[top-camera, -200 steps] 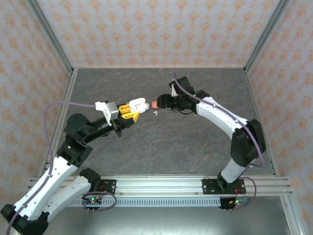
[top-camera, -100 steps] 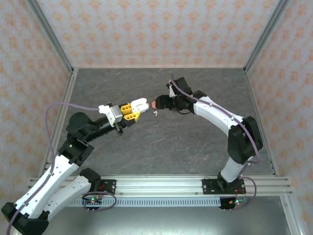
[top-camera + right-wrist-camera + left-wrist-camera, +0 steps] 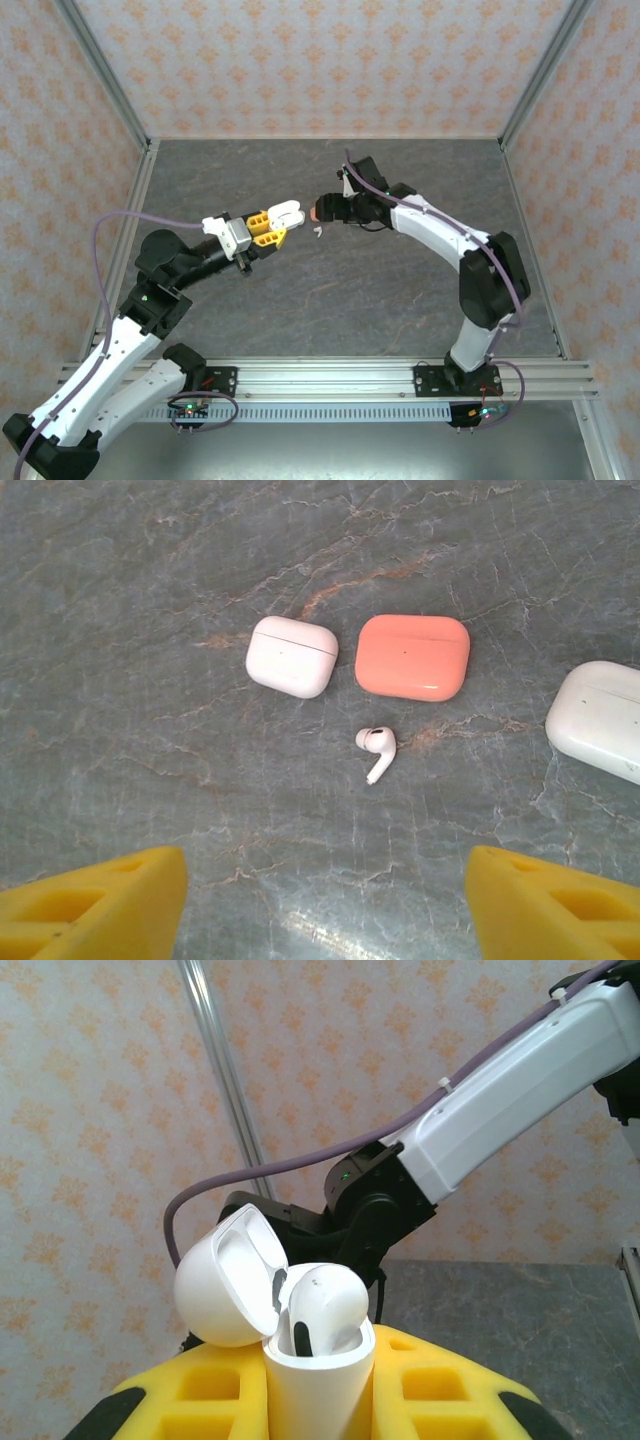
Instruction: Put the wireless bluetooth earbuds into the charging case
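Two small changes: right arm [image 3: 440, 232] elbow has swung left, right gripper [image 3: 325, 880] wide, empty; left gripper [image 3: 320, 1405], clamped on open charging case [image 3: 318, 1380], barely shifted.

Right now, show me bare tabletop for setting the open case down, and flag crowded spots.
Free: the near table between left arm and right arm, up to the rail; the far strip by the back wall; the stone left of the small white case in the right wrist view. Crowded: that case, coral case, earbud and second white case sit close together.
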Tool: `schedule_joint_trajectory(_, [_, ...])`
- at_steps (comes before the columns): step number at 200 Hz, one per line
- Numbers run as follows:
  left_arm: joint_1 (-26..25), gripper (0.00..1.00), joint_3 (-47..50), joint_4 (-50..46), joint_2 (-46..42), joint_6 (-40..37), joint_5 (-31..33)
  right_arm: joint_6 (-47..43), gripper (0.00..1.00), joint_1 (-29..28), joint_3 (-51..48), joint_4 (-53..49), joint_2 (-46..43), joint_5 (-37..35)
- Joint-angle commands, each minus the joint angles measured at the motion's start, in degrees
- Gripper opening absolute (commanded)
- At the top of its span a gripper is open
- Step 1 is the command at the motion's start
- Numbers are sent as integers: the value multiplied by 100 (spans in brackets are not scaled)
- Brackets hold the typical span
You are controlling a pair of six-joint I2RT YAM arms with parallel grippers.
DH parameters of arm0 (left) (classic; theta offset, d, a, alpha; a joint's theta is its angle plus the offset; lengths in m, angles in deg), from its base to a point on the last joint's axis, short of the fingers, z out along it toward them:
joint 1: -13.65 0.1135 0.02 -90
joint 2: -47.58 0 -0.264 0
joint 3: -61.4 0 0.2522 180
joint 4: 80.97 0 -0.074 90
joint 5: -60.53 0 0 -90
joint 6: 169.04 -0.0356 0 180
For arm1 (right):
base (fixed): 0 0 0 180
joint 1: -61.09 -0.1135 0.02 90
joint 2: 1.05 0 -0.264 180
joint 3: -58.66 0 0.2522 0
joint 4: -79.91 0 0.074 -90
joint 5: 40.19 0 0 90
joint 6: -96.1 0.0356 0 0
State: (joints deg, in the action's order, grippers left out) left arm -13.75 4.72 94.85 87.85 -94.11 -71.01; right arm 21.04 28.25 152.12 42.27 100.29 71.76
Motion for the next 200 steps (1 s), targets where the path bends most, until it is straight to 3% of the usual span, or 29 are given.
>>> schedule_joint_trajectory(1, [-29,0,-15,-43,-96,-97,-31,-191,73,-81,320,-142,298,-219])
schedule_joint_trajectory(99, [-34,0,-15,-202,-142,-13,57,-598,56,-422,1616,-898,1840,-806])
schedule_joint_trajectory(200, [-35,0,-42,-309,-127,22,67,-528,41,-434,1944,-1101,2487,-856])
